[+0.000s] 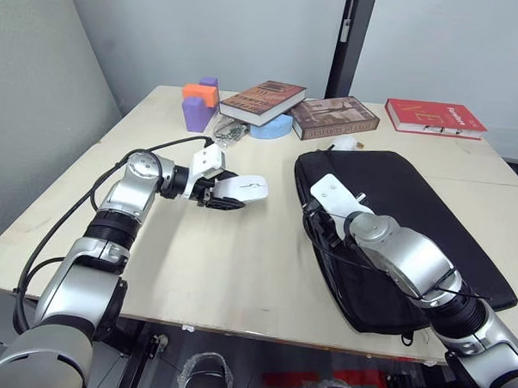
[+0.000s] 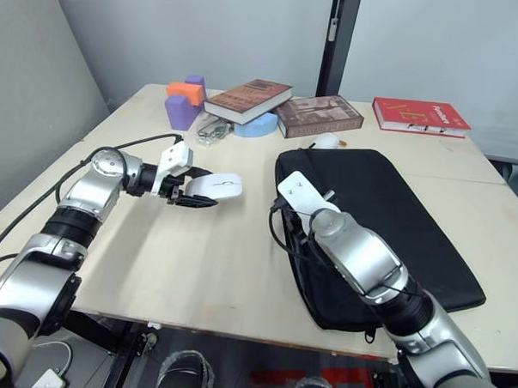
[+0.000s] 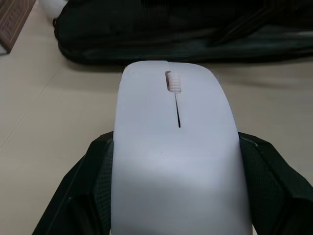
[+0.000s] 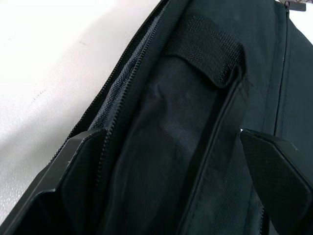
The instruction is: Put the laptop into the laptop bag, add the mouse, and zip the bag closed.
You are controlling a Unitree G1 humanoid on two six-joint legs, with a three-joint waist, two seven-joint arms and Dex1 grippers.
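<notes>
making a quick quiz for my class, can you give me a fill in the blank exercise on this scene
1. The left gripper is shut on the white ____.
2. The right gripper hangs open over the black ____.
3. The red book lies at the table's far ____ corner.
4. The purple and ____ blocks sit at the far left.

Missing words: mouse; laptop bag; right; orange

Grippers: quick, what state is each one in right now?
Left gripper: closed on the mouse, held above the table.
Right gripper: open, fingers spread over the laptop bag, holding nothing.
</notes>
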